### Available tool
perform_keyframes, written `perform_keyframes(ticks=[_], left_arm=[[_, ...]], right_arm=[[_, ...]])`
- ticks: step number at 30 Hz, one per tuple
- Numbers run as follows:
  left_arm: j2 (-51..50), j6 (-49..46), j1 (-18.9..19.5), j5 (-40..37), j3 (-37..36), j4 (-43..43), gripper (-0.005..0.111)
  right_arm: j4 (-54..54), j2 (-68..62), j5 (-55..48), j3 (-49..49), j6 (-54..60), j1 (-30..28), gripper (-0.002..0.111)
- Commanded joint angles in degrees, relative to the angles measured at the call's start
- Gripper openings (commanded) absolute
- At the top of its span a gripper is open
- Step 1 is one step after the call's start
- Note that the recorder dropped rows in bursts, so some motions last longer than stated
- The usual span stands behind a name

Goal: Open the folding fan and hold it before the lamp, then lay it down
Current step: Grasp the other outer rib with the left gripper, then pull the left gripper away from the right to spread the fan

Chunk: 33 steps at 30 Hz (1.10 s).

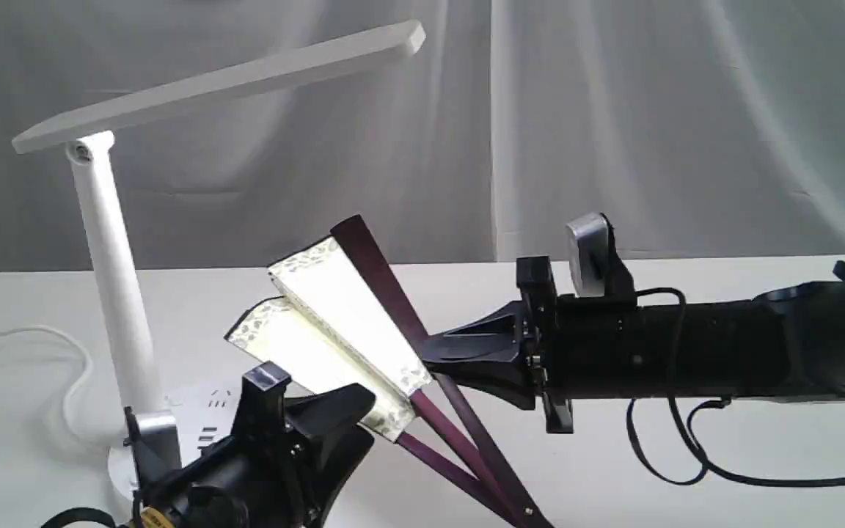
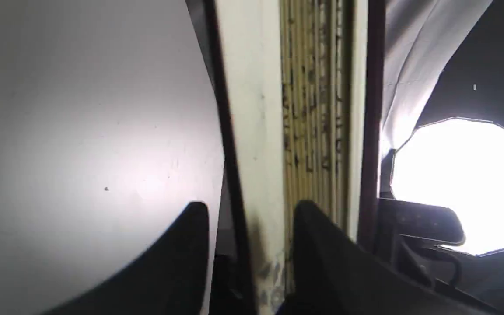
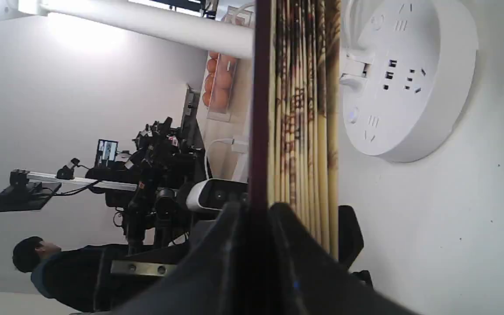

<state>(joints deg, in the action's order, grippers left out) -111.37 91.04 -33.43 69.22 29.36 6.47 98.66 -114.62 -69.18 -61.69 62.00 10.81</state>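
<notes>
The folding fan (image 1: 334, 308) hangs partly spread above the table, two cream panels fanned out and dark maroon ribs converging at the bottom edge of the exterior view. My left gripper (image 1: 360, 422) is closing on its lower fold from below. My right gripper (image 1: 430, 352) is shut on the upper maroon guard stick from the right. The left wrist view shows the fan (image 2: 256, 131) edge-on between the fingers (image 2: 322, 245). Seen from the right wrist, the fan's guard stick (image 3: 260, 109) is pinched beside the packed pleats. The white lamp (image 1: 111, 279) stands at left, its bar head above the fan, its base (image 3: 405, 78) partly behind my left gripper.
The lamp's white cord (image 1: 26, 345) loops on the table (image 1: 796, 506) at far left. A black cable (image 1: 675, 462) sags under my right arm. A pale curtain (image 1: 613, 110) hangs behind. A bright round light (image 2: 462, 183) shows in the left wrist view; a person (image 3: 29, 258) and equipment appear in the right one.
</notes>
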Motion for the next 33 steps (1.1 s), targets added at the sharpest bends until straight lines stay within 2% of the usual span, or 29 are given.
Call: perform_keyframes(ticks=[1, 5, 14, 24, 30, 33], left_arm=[[-0.2, 0.5, -0.4, 0.7, 0.3, -1.8, 0.027], [-0.2, 0.5, -0.4, 0.7, 0.3, -2.9, 0.021], [-2.3, 0.7, -0.4, 0.7, 4.9, 1.0, 0.021], [-4.7, 1.9, -0.4, 0.7, 4.9, 1.6, 0.02], [-4.7, 1.9, -0.4, 0.7, 4.9, 0.7, 0.0], [-4.7, 1.9, -0.4, 0.7, 4.9, 0.7, 0.0]], right_arm=[[1.3, 0.8, -0.8, 0.3, 1.0, 0.0, 0.0], [1.3, 0.8, -0.8, 0.3, 1.0, 0.0, 0.0], [1.3, 0.8, -0.8, 0.3, 1.0, 0.0, 0.0], [1.3, 0.8, -0.8, 0.3, 1.0, 0.0, 0.0], [1.3, 0.8, -0.8, 0.3, 1.1, 0.0, 0.0], [1.3, 0.8, -0.8, 0.3, 1.1, 0.0, 0.0]])
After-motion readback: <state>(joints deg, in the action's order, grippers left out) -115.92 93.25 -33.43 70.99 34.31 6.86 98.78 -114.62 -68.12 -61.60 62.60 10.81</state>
